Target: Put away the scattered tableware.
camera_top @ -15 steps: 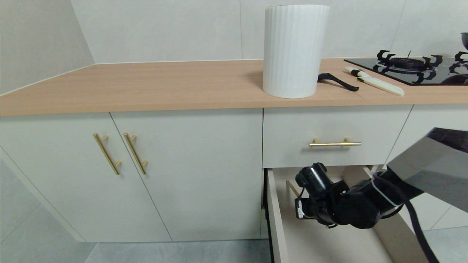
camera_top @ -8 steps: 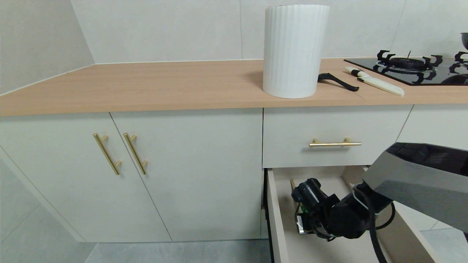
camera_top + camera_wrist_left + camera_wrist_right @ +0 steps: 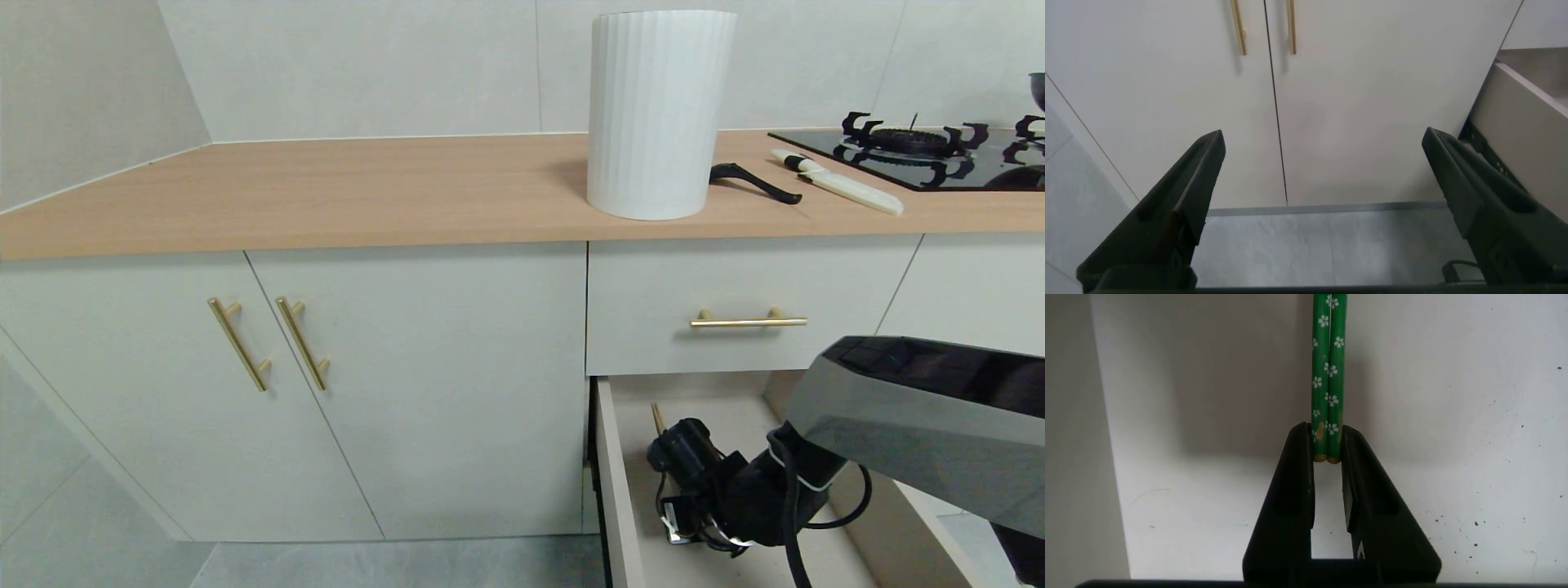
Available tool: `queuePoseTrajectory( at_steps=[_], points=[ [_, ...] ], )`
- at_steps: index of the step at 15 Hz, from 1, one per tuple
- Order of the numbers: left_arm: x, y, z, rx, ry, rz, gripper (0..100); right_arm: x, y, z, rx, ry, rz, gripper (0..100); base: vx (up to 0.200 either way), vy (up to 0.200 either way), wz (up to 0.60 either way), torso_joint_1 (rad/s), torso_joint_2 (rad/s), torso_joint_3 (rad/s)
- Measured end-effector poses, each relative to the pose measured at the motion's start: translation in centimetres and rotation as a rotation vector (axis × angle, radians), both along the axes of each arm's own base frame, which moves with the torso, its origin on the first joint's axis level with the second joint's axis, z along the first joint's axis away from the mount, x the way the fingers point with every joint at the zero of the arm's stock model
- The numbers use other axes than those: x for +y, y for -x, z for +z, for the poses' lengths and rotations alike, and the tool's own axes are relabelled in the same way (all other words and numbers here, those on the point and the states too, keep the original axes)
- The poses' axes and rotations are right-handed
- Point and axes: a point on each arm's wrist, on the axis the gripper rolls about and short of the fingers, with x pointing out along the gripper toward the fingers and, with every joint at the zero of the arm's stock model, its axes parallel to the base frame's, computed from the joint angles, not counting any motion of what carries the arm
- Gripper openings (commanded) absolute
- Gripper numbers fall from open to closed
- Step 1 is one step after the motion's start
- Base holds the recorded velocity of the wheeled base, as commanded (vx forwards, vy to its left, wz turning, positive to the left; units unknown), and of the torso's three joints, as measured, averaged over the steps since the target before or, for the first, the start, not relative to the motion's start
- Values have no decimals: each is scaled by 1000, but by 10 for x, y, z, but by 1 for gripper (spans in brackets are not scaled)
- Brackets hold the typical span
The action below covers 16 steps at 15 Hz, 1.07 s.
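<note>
The right end effector [image 3: 1327, 445] is clamped on the butt ends of two green, flower-printed chopsticks [image 3: 1328, 367], low inside the open drawer [image 3: 618, 490]. Their long axis runs straight out from its fingertips toward the drawer's back; whether they touch the drawer floor I cannot tell. Letting go looks like the coming move. The left end effector [image 3: 1323, 143] hangs wide open and empty, left of the drawer. No writing is legible.
</note>
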Motion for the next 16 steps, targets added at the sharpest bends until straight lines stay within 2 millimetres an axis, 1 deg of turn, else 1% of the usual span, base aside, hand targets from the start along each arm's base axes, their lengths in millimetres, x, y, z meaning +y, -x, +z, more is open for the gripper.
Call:
queuePoseTrajectory(
  at_steps=[2, 3, 9, 12, 14, 15, 16],
  points=[
    [0, 0, 0, 0, 0, 0, 100, 0, 0, -1, 3, 2, 0, 0, 0, 0, 0, 0, 0, 0],
    [0, 0, 0, 0, 0, 0, 100, 0, 0, -1, 4, 3, 1, 100, 0, 0, 0, 0, 0, 0],
    [0, 0, 0, 0, 0, 0, 100, 0, 0, -1, 4, 2, 1, 100, 0, 0, 0, 0, 0, 0],
    [0, 0, 0, 0, 0, 0, 100, 0, 0, 3, -4, -3, -1, 100, 0, 0, 0, 0, 0, 0],
    [0, 0, 0, 0, 0, 0, 100, -1, 1, 17, -30, -20, -1, 100, 0, 0, 0, 0, 0, 0],
    [0, 0, 0, 0, 0, 0, 100, -3, 2, 28, -49, -30, 2, 100, 0, 0, 0, 0, 0, 0],
    [0, 0, 0, 0, 0, 0, 100, -6, 4, 44, -79, -40, 13, 100, 0, 0, 0, 0, 0, 0]
  ],
)
